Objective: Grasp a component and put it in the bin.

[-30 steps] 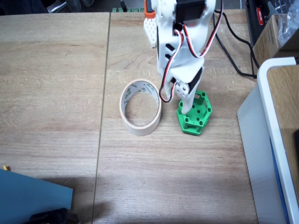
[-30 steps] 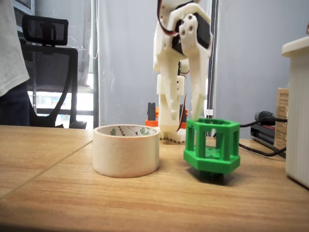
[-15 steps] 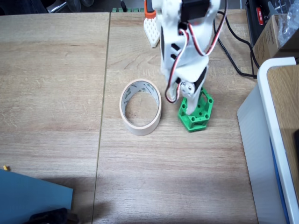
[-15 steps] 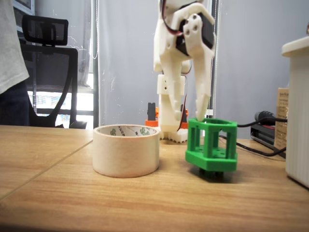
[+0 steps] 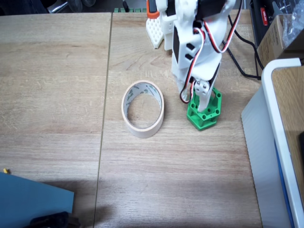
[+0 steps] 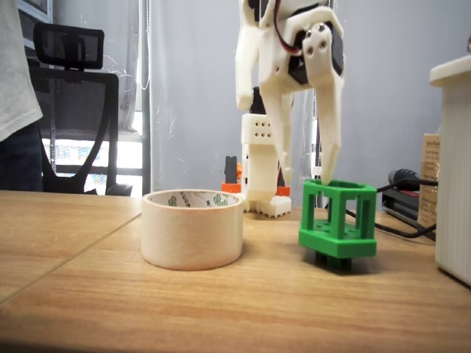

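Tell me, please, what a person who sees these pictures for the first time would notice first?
Probably the bright green component, standing on the wooden table right of centre in both fixed views. The white gripper hangs just above it, jaws open. To its left stands the cream tape ring, apart from the block.

component point(image 5: 204, 113) left of bin point(image 5: 142, 115) | both on table point(image 5: 57, 95) | hand point(image 6: 307, 174) above component
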`<state>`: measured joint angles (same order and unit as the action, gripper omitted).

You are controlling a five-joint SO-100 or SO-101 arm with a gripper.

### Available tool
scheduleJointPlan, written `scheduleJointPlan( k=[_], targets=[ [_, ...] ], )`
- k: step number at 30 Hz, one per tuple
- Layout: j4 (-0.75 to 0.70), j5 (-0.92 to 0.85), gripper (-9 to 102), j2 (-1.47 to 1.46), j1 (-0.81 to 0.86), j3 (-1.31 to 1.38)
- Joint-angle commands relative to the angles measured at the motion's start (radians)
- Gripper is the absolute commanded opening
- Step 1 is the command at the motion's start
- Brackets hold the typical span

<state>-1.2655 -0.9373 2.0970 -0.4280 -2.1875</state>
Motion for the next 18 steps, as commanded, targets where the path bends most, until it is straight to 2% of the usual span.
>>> scheduleJointPlan(
  k=[1, 18],
  targets=[
    [0.0, 0.005, 17, 0.025, -0.003, 0.081],
    [0.0, 0.005, 17, 0.002, -0.015, 0.055]
  ],
)
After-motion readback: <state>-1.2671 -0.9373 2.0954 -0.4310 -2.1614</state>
